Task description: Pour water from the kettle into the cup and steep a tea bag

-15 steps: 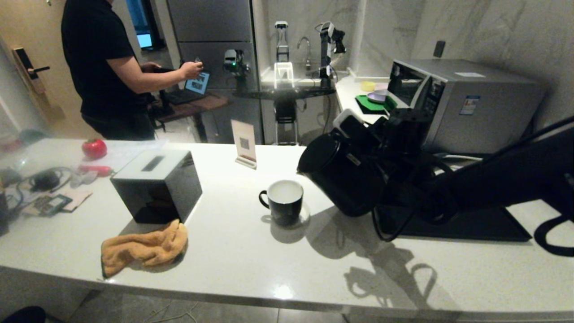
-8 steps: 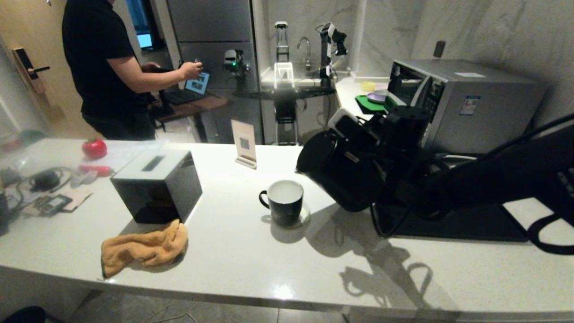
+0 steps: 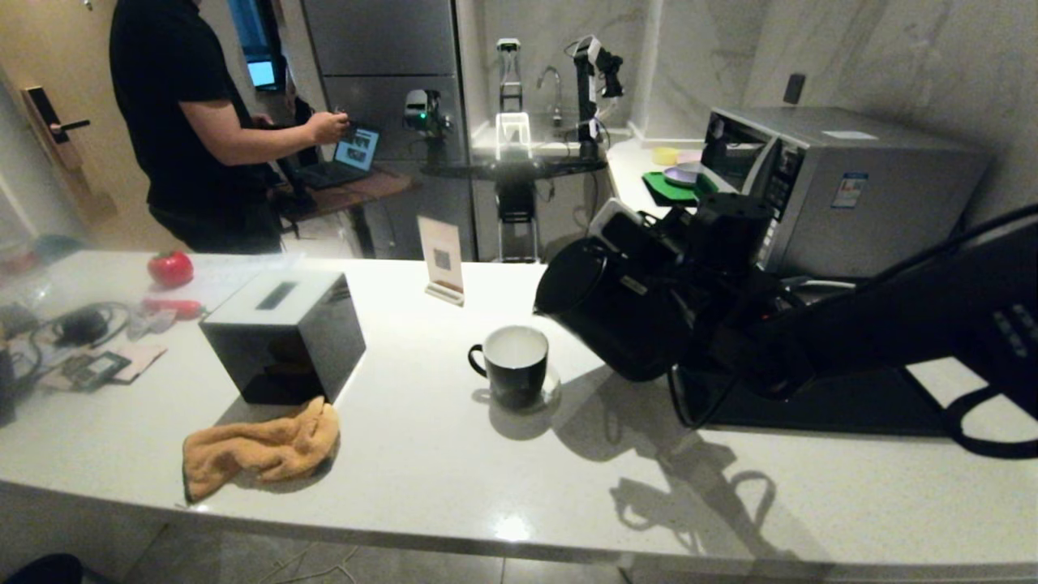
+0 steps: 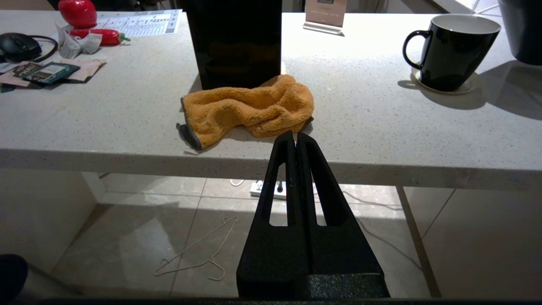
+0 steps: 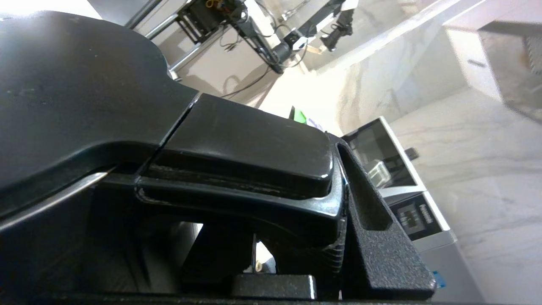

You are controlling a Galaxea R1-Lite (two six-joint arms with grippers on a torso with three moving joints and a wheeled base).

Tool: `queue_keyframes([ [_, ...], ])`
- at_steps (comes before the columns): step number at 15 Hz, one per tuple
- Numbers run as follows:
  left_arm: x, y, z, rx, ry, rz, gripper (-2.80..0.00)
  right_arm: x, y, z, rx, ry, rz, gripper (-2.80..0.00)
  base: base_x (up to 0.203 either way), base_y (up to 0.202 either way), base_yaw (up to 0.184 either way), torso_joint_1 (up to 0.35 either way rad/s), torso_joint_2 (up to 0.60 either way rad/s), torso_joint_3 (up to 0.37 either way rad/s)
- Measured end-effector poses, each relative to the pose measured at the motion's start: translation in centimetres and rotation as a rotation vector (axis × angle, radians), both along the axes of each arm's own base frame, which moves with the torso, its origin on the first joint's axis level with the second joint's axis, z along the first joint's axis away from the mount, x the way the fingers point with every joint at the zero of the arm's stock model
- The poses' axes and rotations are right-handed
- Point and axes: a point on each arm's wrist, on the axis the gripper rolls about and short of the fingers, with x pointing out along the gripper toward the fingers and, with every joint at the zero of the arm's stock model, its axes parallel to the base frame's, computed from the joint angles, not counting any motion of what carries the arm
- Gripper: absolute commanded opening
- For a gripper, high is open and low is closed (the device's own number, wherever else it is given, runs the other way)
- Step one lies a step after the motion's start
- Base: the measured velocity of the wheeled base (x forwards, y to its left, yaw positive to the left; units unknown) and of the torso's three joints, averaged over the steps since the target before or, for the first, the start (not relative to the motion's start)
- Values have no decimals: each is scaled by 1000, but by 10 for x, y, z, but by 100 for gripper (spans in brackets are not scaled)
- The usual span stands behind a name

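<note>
The black kettle (image 3: 616,316) hangs tilted above the counter, lid (image 3: 572,276) facing left and spout (image 3: 542,307) just up and right of the cup. My right gripper (image 3: 714,243) is shut on the kettle's handle (image 5: 254,144), with one finger (image 5: 377,228) pressed against its side. The cup (image 3: 512,365), black outside and white inside, stands on a coaster with its ear handle to the left. No stream shows, and I cannot tell if water is in the cup. My left gripper (image 4: 295,137) is shut and empty just out past the counter's front edge, higher than the counter top.
A black box (image 3: 284,332) and an orange cloth (image 3: 259,446) lie left of the cup. A card stand (image 3: 442,259) is behind it. The low black tray (image 3: 827,405) and a microwave (image 3: 843,186) are on the right. Flat packets (image 4: 46,72) and a tomato (image 3: 170,268) sit far left.
The right arm has held the tilted kettle almost still. The cup has not moved.
</note>
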Motion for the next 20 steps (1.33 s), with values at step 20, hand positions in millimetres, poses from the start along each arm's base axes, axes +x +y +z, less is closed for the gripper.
queue_keyframes([
  [20, 0, 0, 0, 0, 0, 0, -280, 3, 3, -6, -153, -27, 62, -280, 0, 0, 0, 0, 0, 0],
])
